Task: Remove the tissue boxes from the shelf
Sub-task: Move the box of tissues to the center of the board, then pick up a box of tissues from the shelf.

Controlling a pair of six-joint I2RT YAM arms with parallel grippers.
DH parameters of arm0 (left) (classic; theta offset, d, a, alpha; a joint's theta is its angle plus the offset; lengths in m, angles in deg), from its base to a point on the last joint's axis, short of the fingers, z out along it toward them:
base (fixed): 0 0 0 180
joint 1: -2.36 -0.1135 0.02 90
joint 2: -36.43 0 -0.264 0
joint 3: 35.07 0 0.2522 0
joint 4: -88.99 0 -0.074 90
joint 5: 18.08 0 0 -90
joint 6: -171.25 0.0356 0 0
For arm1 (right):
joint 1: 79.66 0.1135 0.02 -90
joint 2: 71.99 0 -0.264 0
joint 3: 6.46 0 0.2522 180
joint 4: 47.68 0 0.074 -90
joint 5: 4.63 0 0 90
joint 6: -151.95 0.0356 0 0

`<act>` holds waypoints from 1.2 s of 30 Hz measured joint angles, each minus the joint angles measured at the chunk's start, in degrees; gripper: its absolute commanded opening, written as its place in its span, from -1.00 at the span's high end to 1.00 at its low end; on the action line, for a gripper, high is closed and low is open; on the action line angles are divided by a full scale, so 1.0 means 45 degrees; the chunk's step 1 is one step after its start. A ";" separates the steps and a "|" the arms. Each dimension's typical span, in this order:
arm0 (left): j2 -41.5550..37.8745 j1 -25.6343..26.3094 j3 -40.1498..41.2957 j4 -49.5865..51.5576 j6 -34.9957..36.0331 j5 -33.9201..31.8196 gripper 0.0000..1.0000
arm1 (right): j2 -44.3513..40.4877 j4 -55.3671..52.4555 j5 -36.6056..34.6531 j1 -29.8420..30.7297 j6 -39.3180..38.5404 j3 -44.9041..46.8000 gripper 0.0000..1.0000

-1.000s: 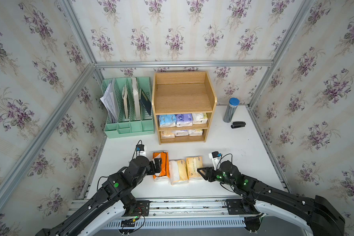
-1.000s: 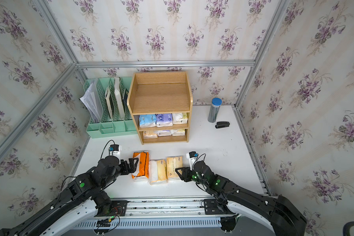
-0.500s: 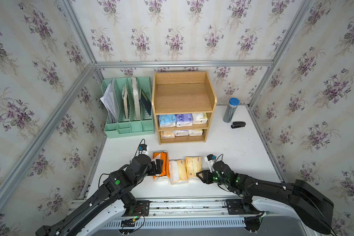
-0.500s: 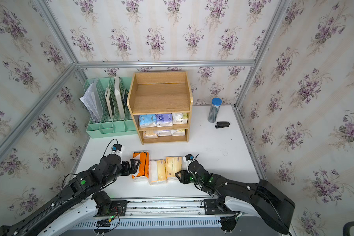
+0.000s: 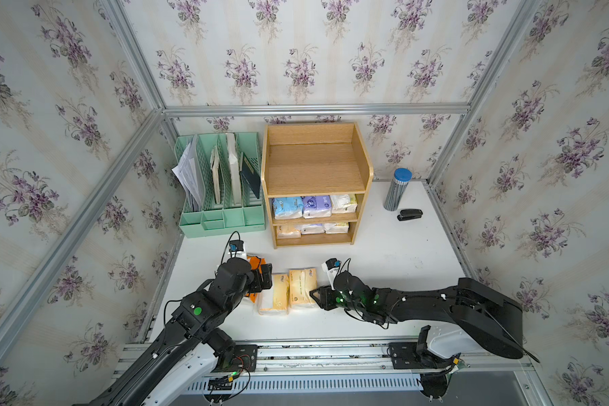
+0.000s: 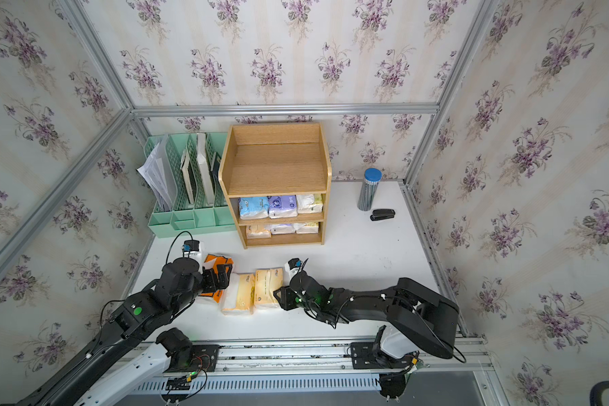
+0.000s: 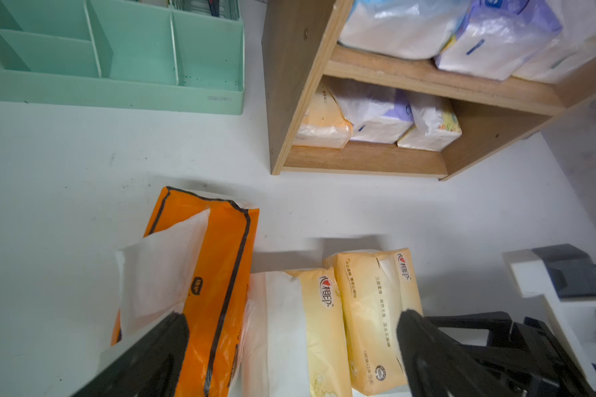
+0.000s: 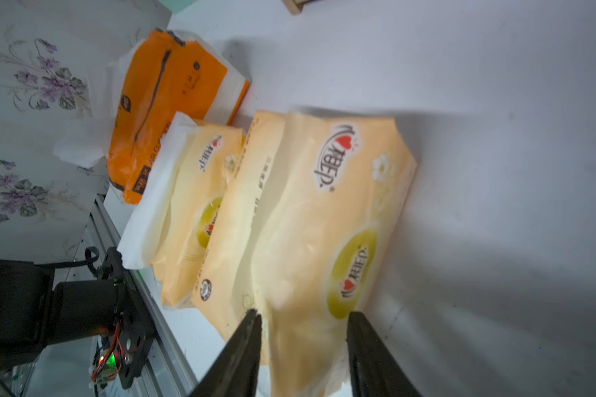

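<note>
The wooden shelf (image 5: 317,168) holds a light blue pack (image 5: 287,207), a purple pack (image 5: 316,206) and a white-yellow pack (image 5: 343,203) on its middle tier, with three more packs (image 5: 312,229) on the tier below. On the table in front lie an orange pack (image 5: 252,262) and two cream-yellow packs (image 5: 275,295) (image 5: 302,288). My left gripper (image 7: 293,333) hovers wide open over the orange pack (image 7: 221,257) and holds nothing. My right gripper (image 8: 303,314) is low on the table, its fingers part open against the right side of the right-hand cream-yellow pack (image 8: 324,213).
A mint green file organizer (image 5: 222,197) with papers stands left of the shelf. A blue-capped striped cylinder (image 5: 396,189) and a black stapler (image 5: 409,214) sit at the back right. The metal rail (image 5: 313,348) runs along the table's front edge.
My right gripper has slid left, pushing the row of packs along, and its jaws have narrowed slightly. The left arm has barely shifted.
</note>
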 measured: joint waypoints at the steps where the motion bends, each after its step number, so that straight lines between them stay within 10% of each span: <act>1: 0.0112 -0.0423 -0.0126 -0.0117 0.0209 0.0160 -0.98 | -0.0384 -0.0345 -0.0306 0.0000 0.0000 -0.0146 0.05; 16: 0.3638 -0.5790 -0.1792 -0.2200 0.2390 0.4459 -0.98 | -0.2205 -0.0486 -0.2283 -0.1817 -0.0204 -0.3118 0.00; 36: 0.5304 -0.6003 -0.2516 -0.3881 0.2759 0.9088 -0.98 | 0.2127 0.3653 -0.1545 -0.3002 0.2395 -0.5246 -0.08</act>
